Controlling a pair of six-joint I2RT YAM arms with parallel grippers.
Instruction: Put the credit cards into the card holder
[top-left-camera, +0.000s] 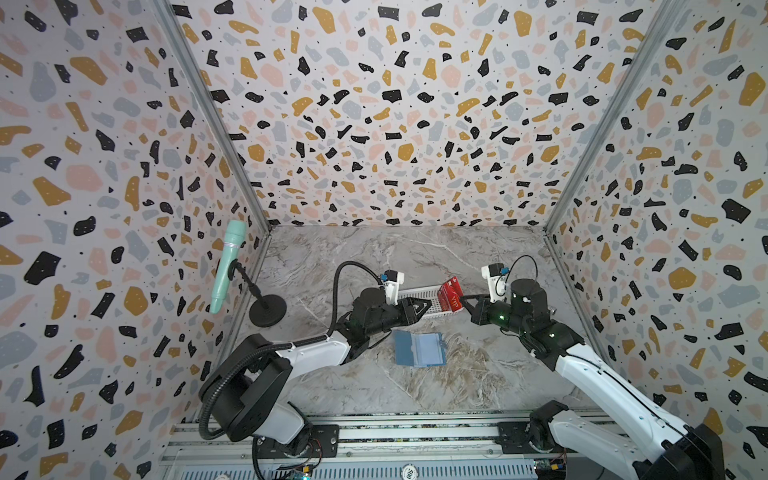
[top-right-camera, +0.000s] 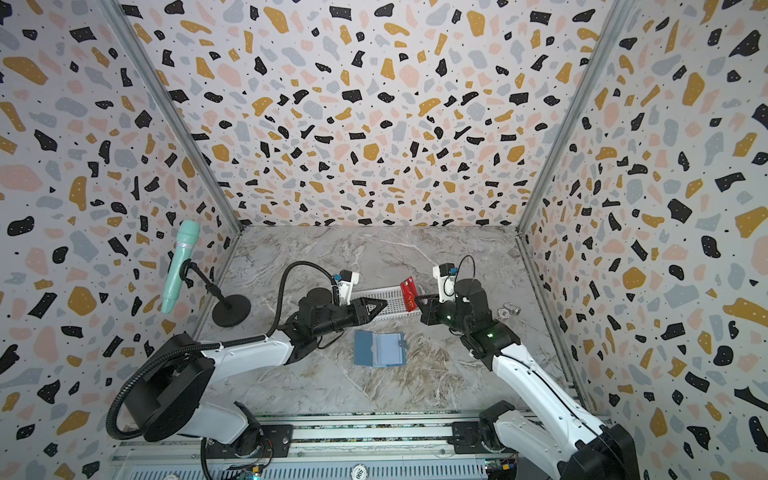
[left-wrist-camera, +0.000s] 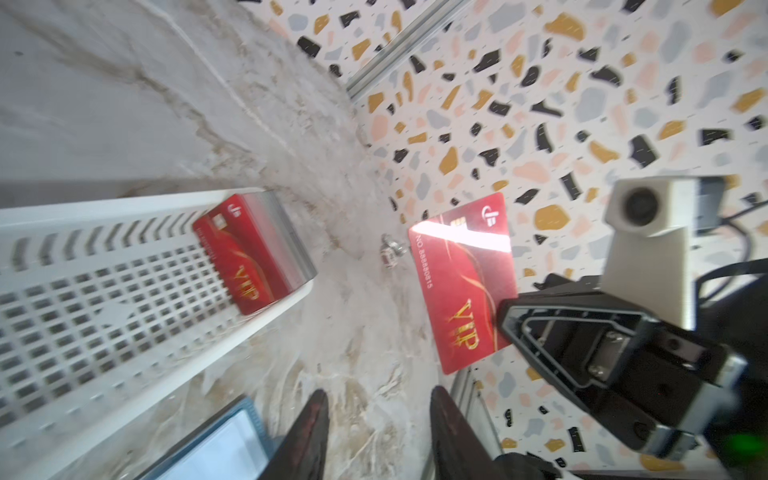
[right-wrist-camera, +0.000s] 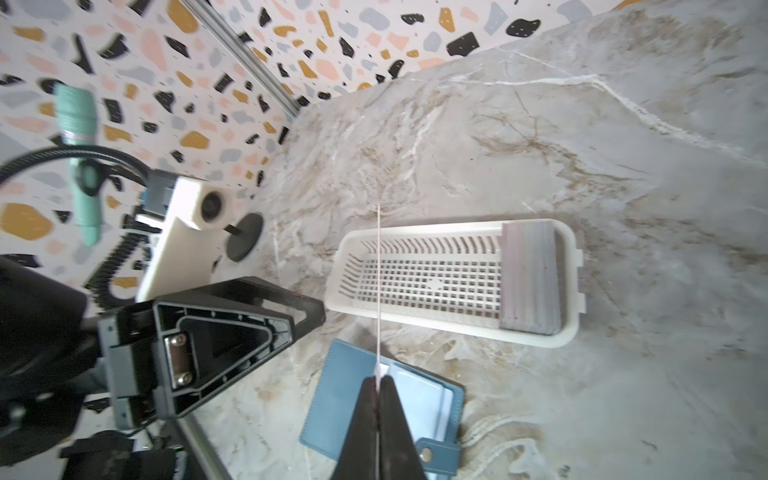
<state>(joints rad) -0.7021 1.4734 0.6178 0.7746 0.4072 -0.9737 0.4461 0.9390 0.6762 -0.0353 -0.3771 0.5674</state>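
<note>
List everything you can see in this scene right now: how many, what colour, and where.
held credit card: one, red, pinched beside the basket's end
stack of credit cards: many, red-faced, at one end of the basket
basket: one, white, behind the card holder
card holder: one, blue, open, centre table
microphone: one, mint green, black stand, left wall
small metal object: one, silvery, near right wall
table: one, grey marble
left gripper: black, jaws open, empty
right gripper: black, jaws shut on the held credit card

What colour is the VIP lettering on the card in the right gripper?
Gold, on a red card; clearest in the left wrist view.
</note>
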